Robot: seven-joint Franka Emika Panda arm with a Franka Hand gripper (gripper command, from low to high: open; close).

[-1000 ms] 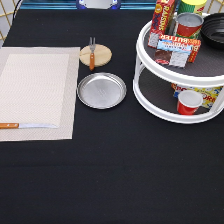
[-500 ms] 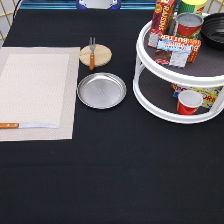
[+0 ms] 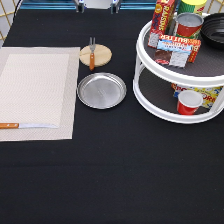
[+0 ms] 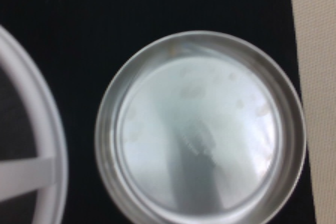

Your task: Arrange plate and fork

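Black tablecloth carries the plate (image 3: pixel 101 90) beside the placemat (image 3: pixel 37 90); we see the gripper's fingers at the top edge of the exterior view, so we can tell it is open. We judge the plate light, stiff and slick, best pinched at its raised rim; the fork (image 3: pixel 92 54) lies on the wooden disc (image 3: pixel 98 54).

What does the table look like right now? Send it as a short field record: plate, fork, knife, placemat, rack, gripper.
plate: empty, on the black tablecloth, just off the placemat's edge toward the exterior view's right; fills the wrist view
fork: lying across the wooden disc, above the plate in the exterior view
knife: on the placemat, near its bottom edge
placemat: at the exterior view's left, no plate or fork on it
rack: white two-tier stand at the right, holding boxes, cans and a red cup
gripper: open, its fingers at the top edge of the exterior view
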